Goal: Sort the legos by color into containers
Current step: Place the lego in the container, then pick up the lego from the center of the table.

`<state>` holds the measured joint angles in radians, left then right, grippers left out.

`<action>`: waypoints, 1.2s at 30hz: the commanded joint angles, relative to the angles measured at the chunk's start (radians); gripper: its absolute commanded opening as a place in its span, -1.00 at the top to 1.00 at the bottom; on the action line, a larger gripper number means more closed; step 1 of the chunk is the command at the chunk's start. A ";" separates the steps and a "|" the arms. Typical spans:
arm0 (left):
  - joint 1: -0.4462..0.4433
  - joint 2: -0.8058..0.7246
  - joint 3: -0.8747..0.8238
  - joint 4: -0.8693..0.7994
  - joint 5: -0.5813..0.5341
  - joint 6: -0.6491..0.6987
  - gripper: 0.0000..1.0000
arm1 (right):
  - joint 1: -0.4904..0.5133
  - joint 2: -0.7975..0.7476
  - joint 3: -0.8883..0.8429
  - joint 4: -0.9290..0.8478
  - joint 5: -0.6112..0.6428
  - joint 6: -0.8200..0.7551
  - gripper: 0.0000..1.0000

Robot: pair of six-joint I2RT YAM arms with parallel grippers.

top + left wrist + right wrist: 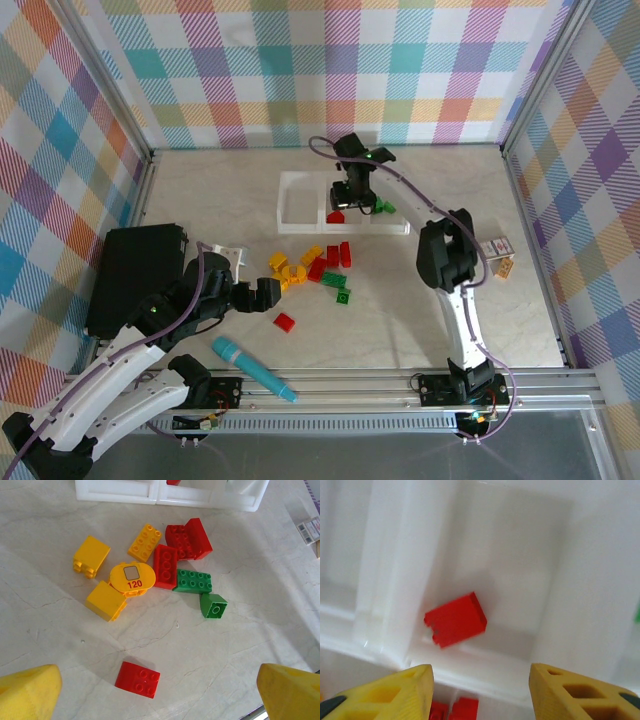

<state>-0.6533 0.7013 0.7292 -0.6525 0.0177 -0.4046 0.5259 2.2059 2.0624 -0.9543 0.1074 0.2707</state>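
The white three-compartment tray [290, 228] lies at the back of the table. My right gripper [352, 195] hovers over its middle compartment, open and holding nothing [480, 692]. A red lego [455, 619] lies loose on that compartment's floor [336, 216]. Green legos [382, 207] sit in the right compartment. A heap of yellow, red and green legos [315, 265] lies in front of the tray. My left gripper [262, 295] is open above a lone red lego [137, 679], which rests on the table between and ahead of the yellow fingertips [30, 690].
A big black flat box [135, 275] sits at the left by the left arm. A teal marker pen [252, 368] lies near the front rail. Small cards [500, 255] lie at the right. A yellow piece marked 120 [131, 577] rests in the heap.
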 commanded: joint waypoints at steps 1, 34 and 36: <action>-0.014 -0.003 -0.007 0.010 0.017 -0.010 -0.99 | 0.017 -0.129 -0.116 0.051 -0.022 0.067 -0.07; -0.014 0.011 -0.005 0.010 0.021 -0.009 -0.99 | 0.105 -0.177 -0.543 0.225 0.012 0.213 0.12; -0.014 0.013 -0.006 0.011 0.022 -0.010 -0.99 | 0.105 -0.172 -0.544 0.233 0.009 0.210 0.13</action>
<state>-0.6533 0.7227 0.7280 -0.6518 0.0360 -0.4046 0.6277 2.0228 1.5291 -0.7326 0.1081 0.4652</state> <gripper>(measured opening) 0.997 0.439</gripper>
